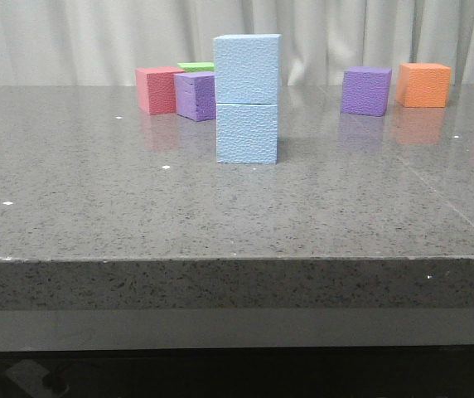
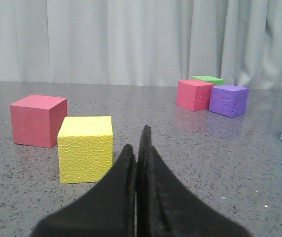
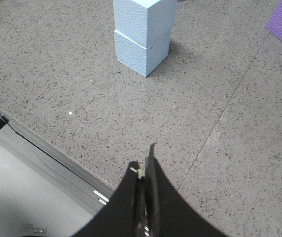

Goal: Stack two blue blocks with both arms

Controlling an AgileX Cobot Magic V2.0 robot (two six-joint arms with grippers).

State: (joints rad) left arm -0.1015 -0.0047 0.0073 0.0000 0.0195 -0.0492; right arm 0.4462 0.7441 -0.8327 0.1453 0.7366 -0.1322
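— Where do you stand?

— Your left gripper [image 2: 137, 148] and right gripper [image 3: 145, 168] hang closed and empty near the front edge. Mid-table, the two blue blocks [image 1: 247, 99] sit stacked, edges nearly flush. The stacking looks done; you need only keep both arms clear.

— And the count?

— Two blue, two purple cubes [image 1: 366, 89], two red [image 2: 37, 120], one yellow [image 2: 86, 148], one green [image 2: 208, 79], one orange [image 1: 423, 84], all but the blue toward the back edge or left side.
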